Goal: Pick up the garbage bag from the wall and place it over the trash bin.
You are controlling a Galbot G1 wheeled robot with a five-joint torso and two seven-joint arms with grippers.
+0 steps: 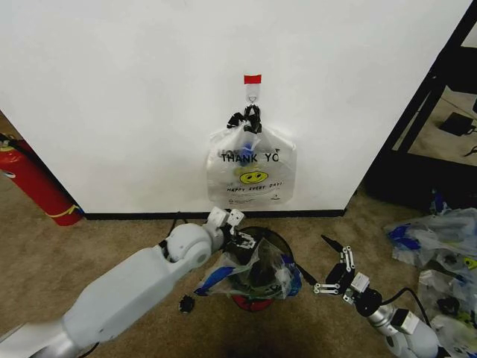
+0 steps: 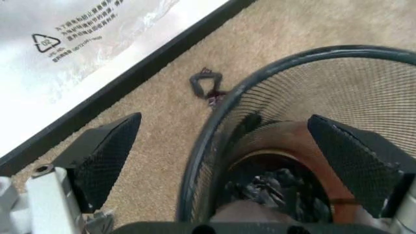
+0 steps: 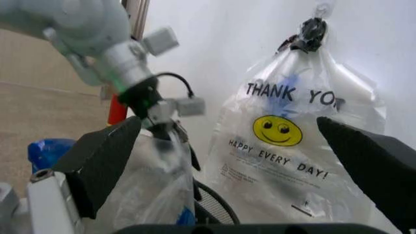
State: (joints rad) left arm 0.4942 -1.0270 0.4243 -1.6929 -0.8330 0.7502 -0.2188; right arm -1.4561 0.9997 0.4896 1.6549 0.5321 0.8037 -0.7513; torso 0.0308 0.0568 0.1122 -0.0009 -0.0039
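A translucent white garbage bag (image 1: 261, 270) with blue handle strips lies crumpled over the black wire-mesh trash bin (image 1: 282, 242) on the carpet below the wall (image 1: 134, 89). My left gripper (image 1: 244, 242) hovers at the bin's far-left rim. In the left wrist view it (image 2: 224, 122) stands open, straddling the bin rim (image 2: 215, 126), with the red base (image 2: 305, 141) below. One "THANK YOU" smiley bag hangs from the hook (image 1: 253, 93) under red tape. My right gripper (image 1: 328, 266) stands open and empty to the bin's right, facing the hanging bag (image 3: 286, 131).
A red fire extinguisher (image 1: 37, 183) leans at the left wall. Several loose bags (image 1: 440, 253) are piled on the carpet at the right, beside a black frame (image 1: 425, 112). A small black clip (image 1: 186, 303) lies left of the bin.
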